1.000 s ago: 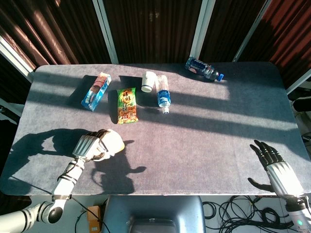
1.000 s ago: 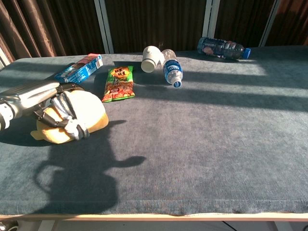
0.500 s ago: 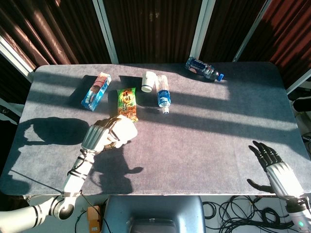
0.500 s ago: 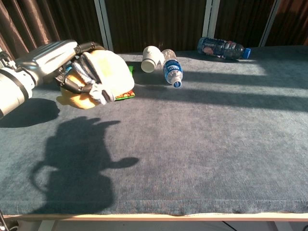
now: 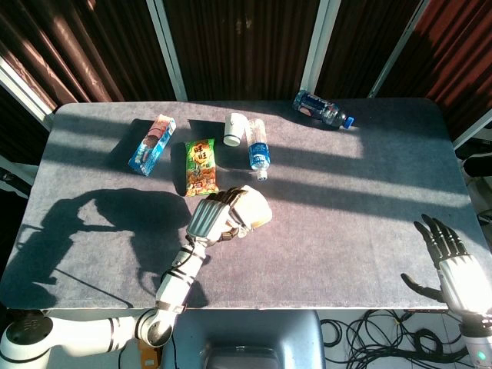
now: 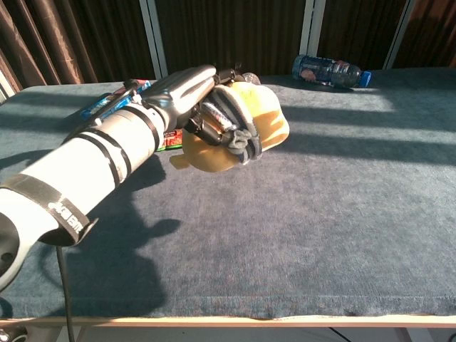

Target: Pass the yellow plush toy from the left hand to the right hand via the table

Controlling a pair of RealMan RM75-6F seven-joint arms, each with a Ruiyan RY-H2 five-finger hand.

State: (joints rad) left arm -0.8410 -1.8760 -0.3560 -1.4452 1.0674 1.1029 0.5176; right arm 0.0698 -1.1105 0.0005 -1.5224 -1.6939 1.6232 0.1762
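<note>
1. We work at a desk (image 5: 369, 231) covered in grey, felt-like cloth, with dark curtains behind it and hard sunlight laying long shadows across it.
2. Our left hand (image 5: 219, 219) is clenched around the yellow plush toy (image 5: 252, 207), fingers wrapped over its rounded, soft body; judging by the chest view, it is held above the cloth near the desk's middle, not resting on it.
3. Our right hand (image 5: 450, 257) hangs at the desk's near right edge, released, fingers spread, holding nothing, well apart from the toy.
4. Risks, as we judge them: the toy is squashy and roundish, so it may roll or spring sideways once let go; set down too far left, it may sit beyond the right hand's easy reach.
5. A low sweep could also brush the glossy snack packet (image 5: 201, 166) or the clear water bottle (image 5: 259, 149) lying just beyond, both light and easily shoved.
6. The white cup (image 5: 234, 128) lies tipped beside that bottle; a cardboard box (image 5: 151, 144) and second bottle (image 5: 323, 110) are farther off.
</note>
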